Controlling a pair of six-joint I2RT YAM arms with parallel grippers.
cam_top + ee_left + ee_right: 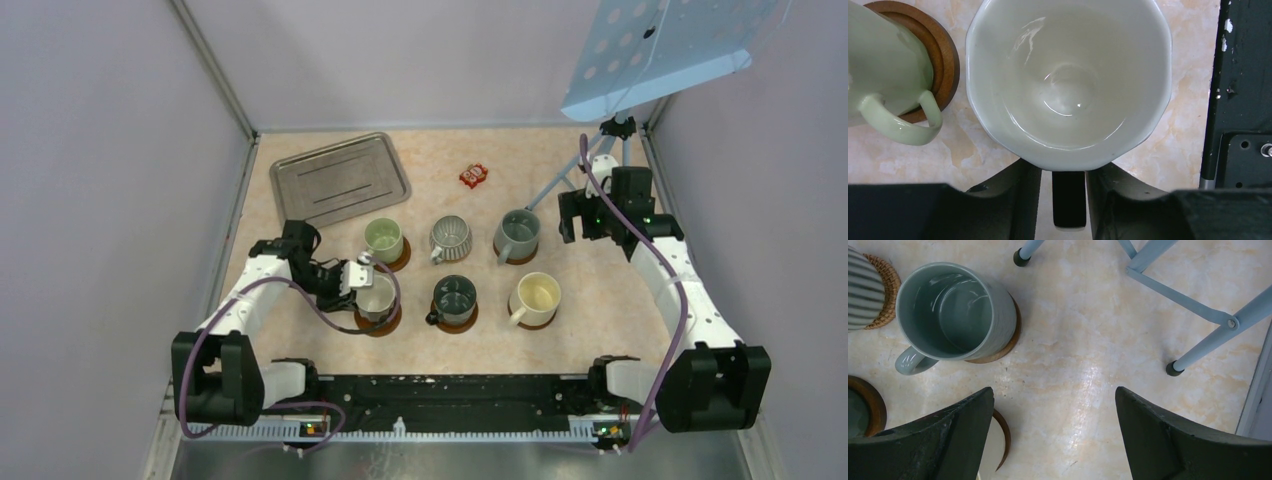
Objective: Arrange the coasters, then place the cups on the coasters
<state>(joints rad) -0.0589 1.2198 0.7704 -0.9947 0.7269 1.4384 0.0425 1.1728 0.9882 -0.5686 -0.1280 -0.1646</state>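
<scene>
Where wooden discs (pixel 945 60) lie, glossy faceted mug (pixel 1068 85)

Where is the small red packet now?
Top view: the red packet lies far on the table, right of the tray, behind the ribbed cup.

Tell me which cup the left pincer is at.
The white faceted cup at front-left, nearest the left arm's base: only its handle sits inside the left pincer.

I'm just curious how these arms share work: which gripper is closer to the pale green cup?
Left. The left gripper sits just in front of the pale green cup, at the handle of the white cup. The right gripper hangs far off, beyond the grey-blue cup.
</scene>
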